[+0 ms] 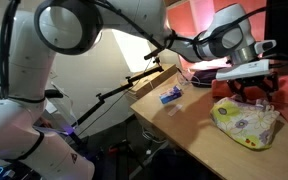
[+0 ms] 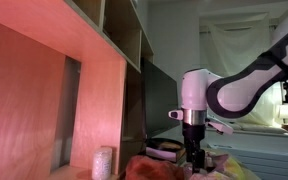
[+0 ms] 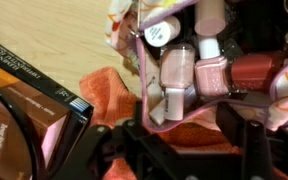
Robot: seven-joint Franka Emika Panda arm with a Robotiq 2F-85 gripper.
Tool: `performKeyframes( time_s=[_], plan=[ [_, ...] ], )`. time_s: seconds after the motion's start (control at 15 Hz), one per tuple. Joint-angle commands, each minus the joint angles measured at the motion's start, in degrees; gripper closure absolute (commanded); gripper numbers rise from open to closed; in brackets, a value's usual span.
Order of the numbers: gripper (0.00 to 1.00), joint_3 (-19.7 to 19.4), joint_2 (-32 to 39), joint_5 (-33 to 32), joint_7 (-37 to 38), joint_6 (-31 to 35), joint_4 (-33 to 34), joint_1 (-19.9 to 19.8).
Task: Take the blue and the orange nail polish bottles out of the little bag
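A white robot arm holds its gripper (image 3: 179, 150) just above the little bag (image 1: 246, 122), its two dark fingers (image 3: 119, 150) spread apart with nothing clamped between them. The bag lies open on a wooden table (image 1: 189, 115) beside an orange-red cloth (image 3: 109, 85), and the wrist view shows pink and dark red nail polish bottles (image 3: 196, 70) packed inside. A small blue object (image 1: 171, 95) lies on the table, well apart from the bag.

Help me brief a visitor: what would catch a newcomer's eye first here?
In the wrist view the little bag gapes open, crammed with pink and reddish nail polish bottles, the open gripper above it. A thick book and an orange-red cloth lie beside it. In an exterior view the big white arm fills the foreground.
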Motion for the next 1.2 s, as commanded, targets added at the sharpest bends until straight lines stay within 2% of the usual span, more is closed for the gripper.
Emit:
performKeyframes(
  time_s=[0.0, 0.27, 0.4, 0.53, 0.67, 0.73, 1.13],
  plan=[
    [0.37, -0.1, -1.0, 0.4, -0.1, 0.0, -1.6, -0.3],
    [0.24, -0.2, -1.5, 0.2, 0.3, 0.7, -2.7, -0.2],
    [0.12, -0.4, -1.9, 0.0, 0.4, 1.1, -3.3, -0.2],
    [0.10, -0.6, -2.7, -0.3, 0.9, 2.1, -4.5, 0.0],
    [0.12, -0.7, -4.1, -0.6, 1.2, 4.4, -6.9, 0.0],
    [0.03, -0.9, -5.2, -1.0, 1.7, 6.2, -8.9, 0.1],
    [0.00, -2.6, -11.3, -3.6, 3.5, 19.0, -20.7, 0.7]
  ],
)
